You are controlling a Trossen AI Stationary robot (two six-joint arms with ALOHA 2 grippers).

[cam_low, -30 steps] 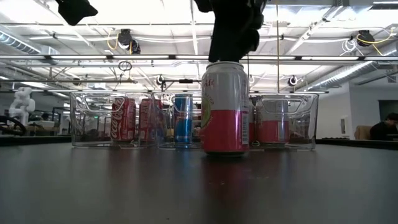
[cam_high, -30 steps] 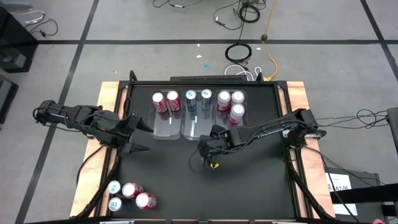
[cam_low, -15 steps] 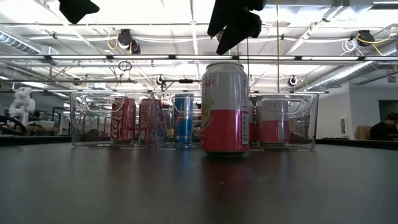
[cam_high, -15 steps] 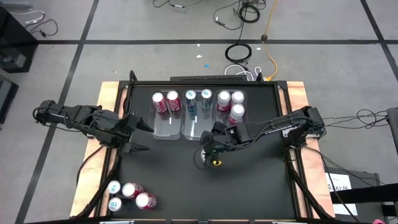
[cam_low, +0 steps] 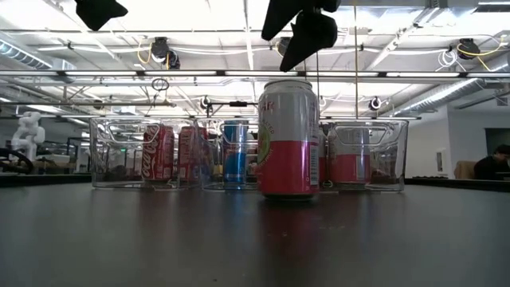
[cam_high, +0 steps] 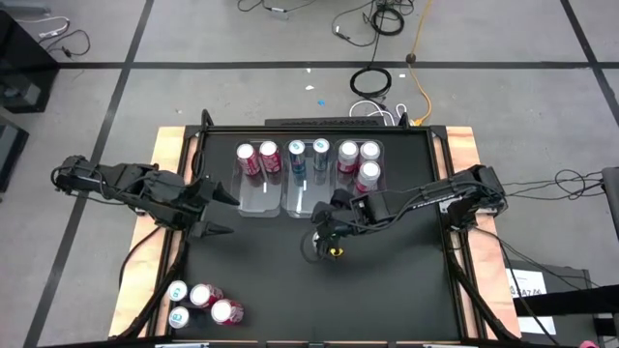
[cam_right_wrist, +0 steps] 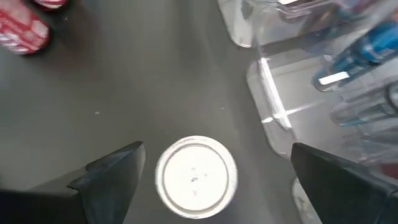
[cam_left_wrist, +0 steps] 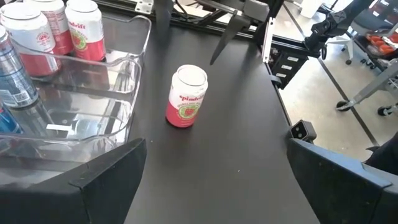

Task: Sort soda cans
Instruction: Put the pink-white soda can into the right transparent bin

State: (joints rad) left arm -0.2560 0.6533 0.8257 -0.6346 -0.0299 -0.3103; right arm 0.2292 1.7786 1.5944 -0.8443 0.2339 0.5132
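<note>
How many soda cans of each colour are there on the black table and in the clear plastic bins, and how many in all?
Red cylindrical soda cans: 4
Blue or teal cylindrical soda cans: 4
Pink-and-white cylindrical soda cans: 4
Total: 12

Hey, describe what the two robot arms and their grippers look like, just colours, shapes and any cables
Both arms are dark, nearly black, built of slim jointed segments. The left gripper ends in two pointed, tapering black fingers. The right gripper is equally dark, with a small yellow spot beside it in the high view. Thin black cables trail from the right arm's base off the table. In the wrist views, the fingers look like flat, matte wedges.
</note>
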